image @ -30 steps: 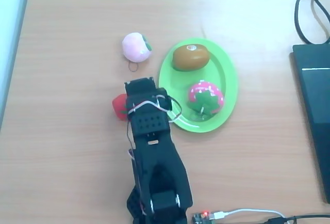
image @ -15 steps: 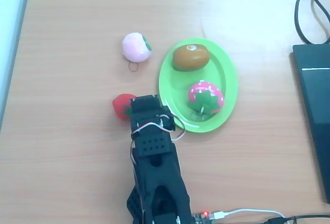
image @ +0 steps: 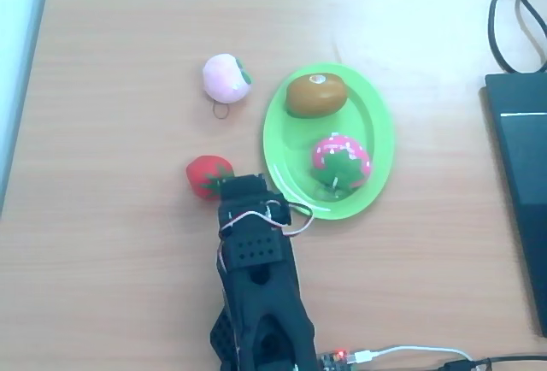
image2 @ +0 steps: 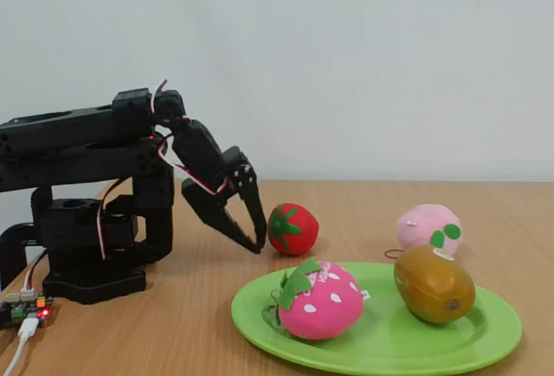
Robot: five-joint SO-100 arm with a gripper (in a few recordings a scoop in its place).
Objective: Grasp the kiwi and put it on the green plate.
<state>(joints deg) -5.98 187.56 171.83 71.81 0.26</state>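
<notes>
The brown-olive kiwi (image: 315, 95) (image2: 433, 284) lies on the lime-green plate (image: 283, 144) (image2: 381, 352), at the plate's far end in the overhead view, pale spot up. My black gripper (image: 240, 185) (image2: 257, 243) is off the plate, near its lower left rim in the overhead view. It points down beside a red strawberry (image: 208, 174) (image2: 292, 229). In the fixed view its fingers meet at the tips with nothing between them.
A pink strawberry (image: 341, 160) (image2: 318, 301) shares the plate with the kiwi. A pink peach (image: 226, 78) (image2: 428, 227) sits on the table beyond the plate's left side. A dark laptop (image: 521, 174) and cables (image: 513, 12) lie at the right edge.
The arm has pulled back toward the bottom of the overhead view, uncovering the red strawberry. The kiwi and plate have stayed still.
</notes>
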